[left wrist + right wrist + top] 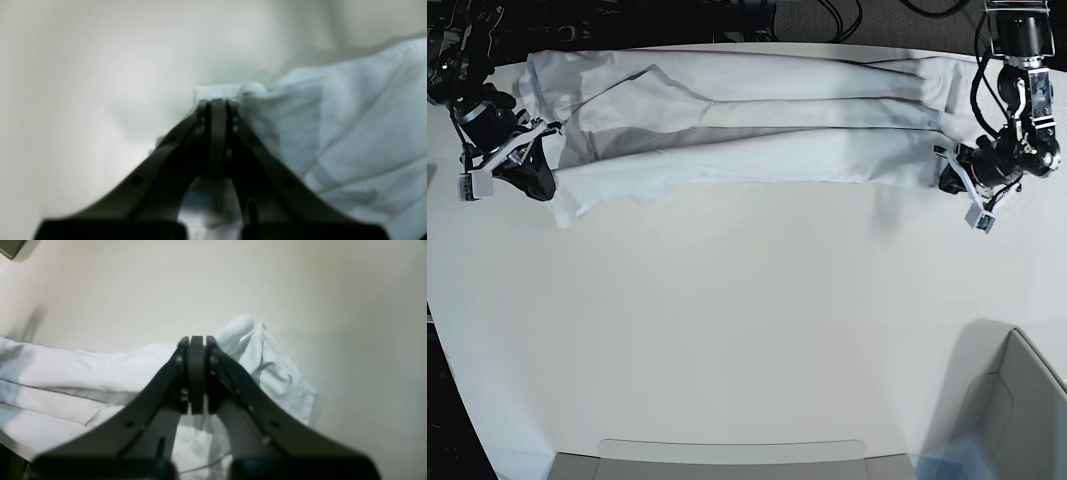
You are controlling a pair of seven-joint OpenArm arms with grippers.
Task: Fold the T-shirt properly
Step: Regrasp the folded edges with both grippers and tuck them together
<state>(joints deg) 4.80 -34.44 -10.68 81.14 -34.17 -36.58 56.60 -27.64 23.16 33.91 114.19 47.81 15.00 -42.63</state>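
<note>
The white T-shirt (747, 130) lies as a long, narrow, wrinkled band across the far side of the pale table (747, 320). At its right end in the base view, my left gripper (947, 172) is down on the cloth. The left wrist view shows that left gripper (217, 101) with jaws pressed together and a folded edge of the T-shirt (350, 133) poking out past the tips. At the band's other end, my right gripper (547, 175) holds a corner. In the right wrist view the right gripper (196, 338) is shut, with the T-shirt (83, 373) bunched around its tips.
A grey box (1017, 400) stands at the near right corner. A flat pale tray edge (727, 450) runs along the near side. Dark cables (827, 15) lie beyond the table's far edge.
</note>
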